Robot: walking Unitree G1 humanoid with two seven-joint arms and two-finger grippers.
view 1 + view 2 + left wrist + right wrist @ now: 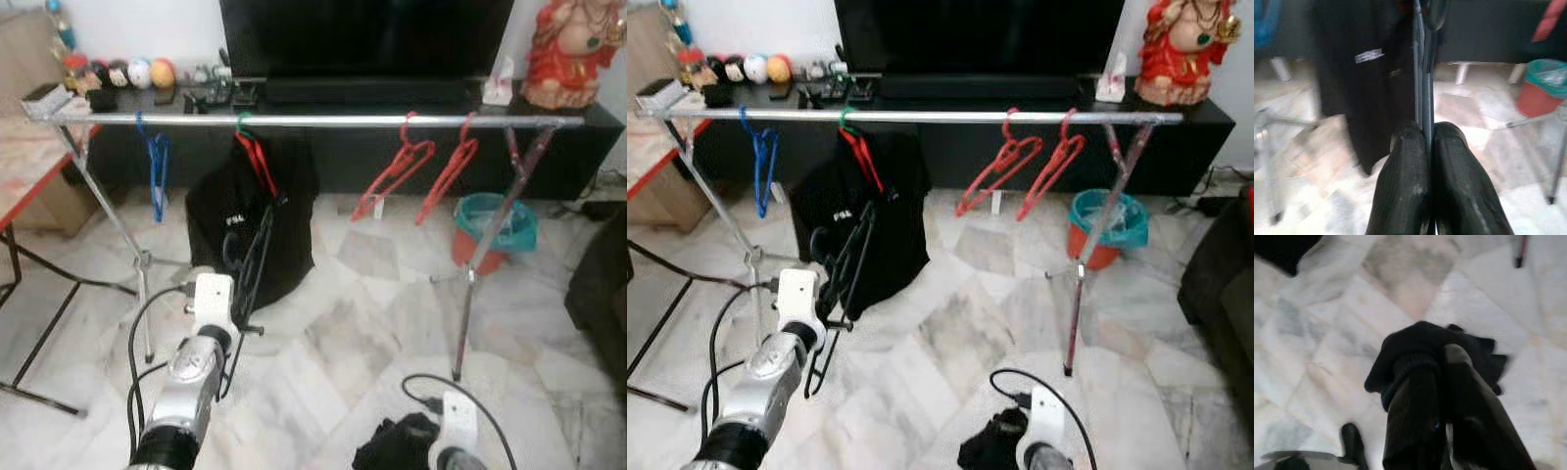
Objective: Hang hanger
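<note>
Left tool (pixel 1426 142): fingertips pressed together on a dark hanger (pixel 1422 73) whose hook runs off the wrist picture's edge; whole left wrist view motion-blurred. Right tool (pixel 1442 357): fingers half buried in dark cloth (pixel 1415 340), garment type unreadable; arm cut at the bottom edge of the head views. Black garment (pixel 230 220) on the rail: white label too small to read, hanger shoulders mostly covered. Small objects (pixel 127 73) on the surface behind the rail: too small to identify. Red figure (pixel 573 49): top cropped. Television (pixel 367 39): upper part cropped.

blue hanger (pixel 157 162) | red hangers (pixel 397 166) | teal-orange bucket (pixel 495 230) | black garment (pixel 250 211)
</note>
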